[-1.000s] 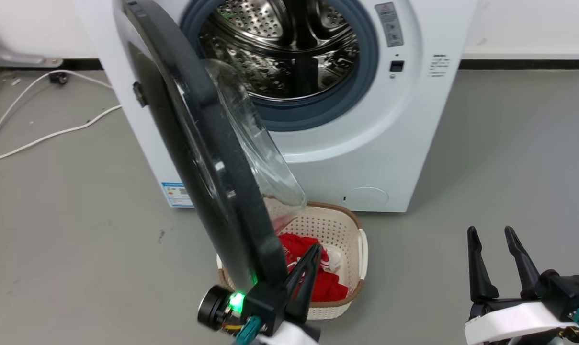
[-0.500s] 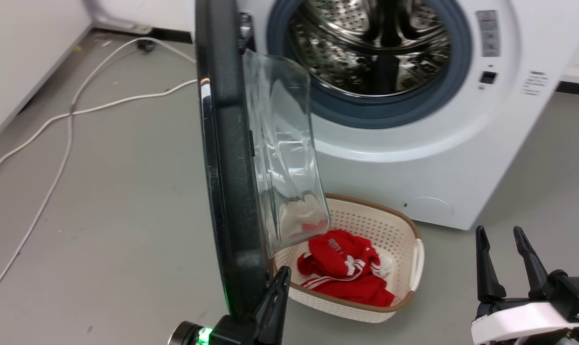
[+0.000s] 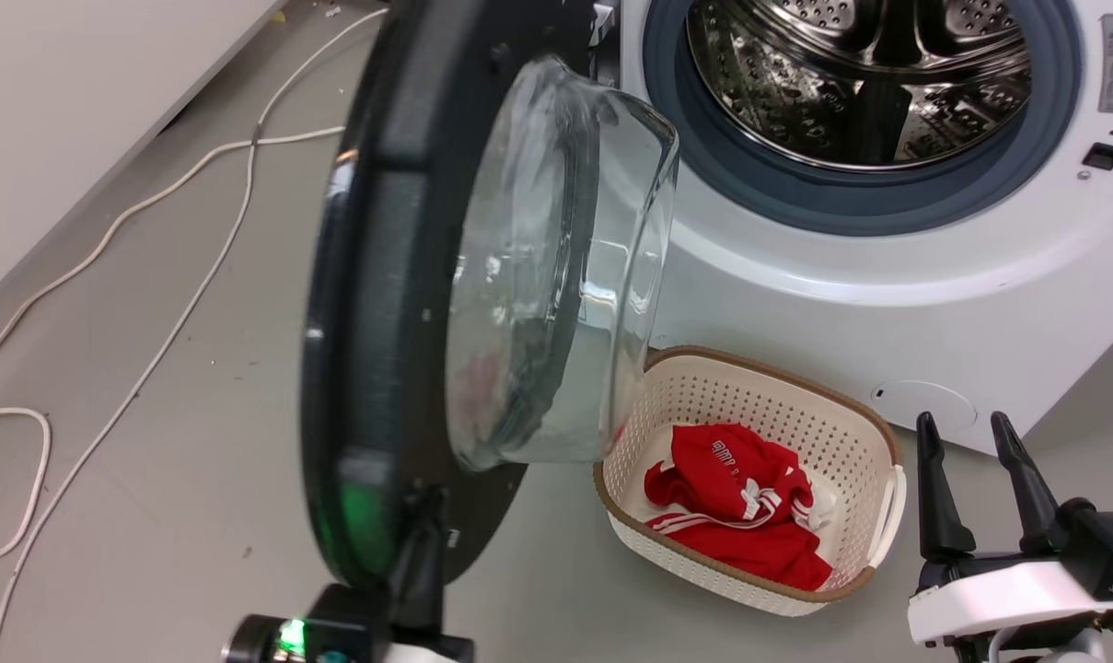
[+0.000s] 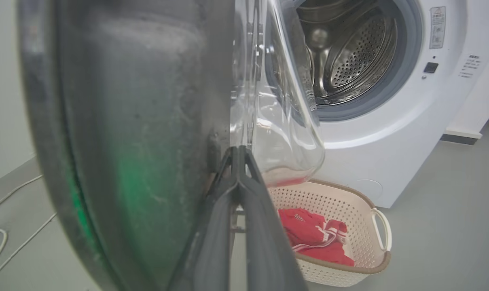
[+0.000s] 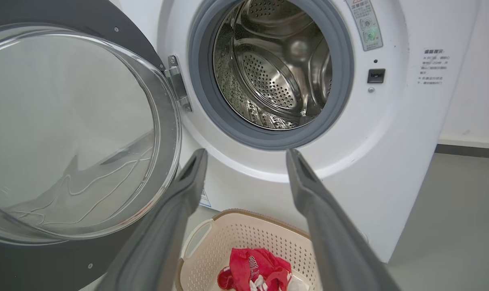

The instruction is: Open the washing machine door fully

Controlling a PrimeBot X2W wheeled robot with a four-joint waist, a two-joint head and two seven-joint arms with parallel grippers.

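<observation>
The washing machine door [image 3: 381, 276], black-rimmed with a bulging glass bowl, stands swung out to the left of the white washing machine [image 3: 887, 276], whose steel drum lies exposed. My left gripper [image 3: 427, 502] is shut, its tips pressed against the inner face of the door's lower rim. In the left wrist view the door [image 4: 139, 121] looms close on the left and the left gripper [image 4: 238, 150] touches it beside the glass. My right gripper [image 3: 970, 433] stands open at the lower right, holding nothing. The right wrist view shows the door [image 5: 66, 133], the washing machine [image 5: 394, 133] and the right gripper [image 5: 246, 155] apart from both.
A cream laundry basket [image 3: 878, 433] holding a red garment [image 3: 731, 497] sits on the floor just below the drum opening, under the door's glass bowl. White cables [image 3: 179, 313] trail across the grey floor on the left, near a pale wall [image 3: 77, 110].
The head camera has shifted. The door has swung further out to the left, its glass bowl now facing more toward me, and my left gripper has followed its lower rim. The right gripper has moved and turned a little, still open.
</observation>
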